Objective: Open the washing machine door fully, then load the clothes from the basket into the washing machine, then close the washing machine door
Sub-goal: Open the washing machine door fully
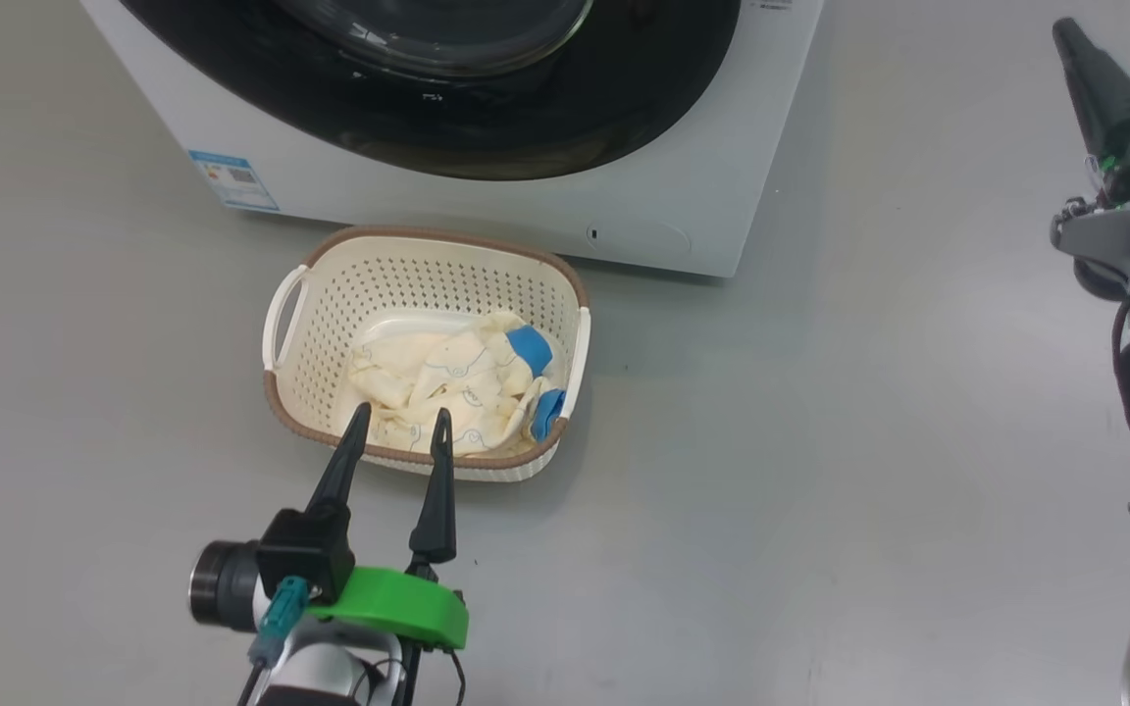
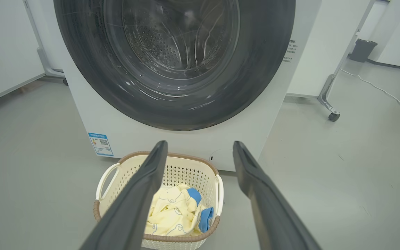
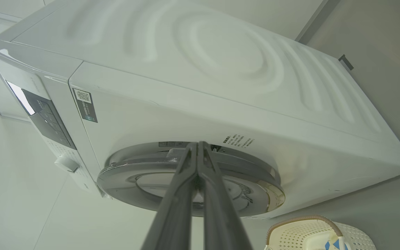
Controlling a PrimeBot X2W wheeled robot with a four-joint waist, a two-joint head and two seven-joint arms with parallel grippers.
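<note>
The white washing machine (image 1: 526, 211) stands at the top of the head view, and its door (image 1: 624, 108), black-rimmed with a glass bowl, looks closed against the front. Before it on the floor sits the cream basket (image 1: 428, 237) with the pale yellow, blue-cuffed clothes (image 1: 447, 387) inside. My left gripper (image 1: 401, 417) is open, its tips over the basket's near rim with nothing between them. The left wrist view looks between its fingers, left gripper (image 2: 200, 144), at the door (image 2: 82, 69), basket (image 2: 172, 154) and clothes (image 2: 172, 211). My right gripper (image 1: 1065, 31) is shut and raised at the far right. In its wrist view the right gripper (image 3: 198, 144) points at the door's edge (image 3: 134, 173).
Grey floor lies open around the basket. A wheeled frame leg (image 2: 332, 114), a white cable (image 2: 377, 86) and a dark bin (image 2: 363, 50) are to the right of the machine. The control panel (image 3: 47, 118) and a knob (image 3: 66, 163) sit on the washer's front.
</note>
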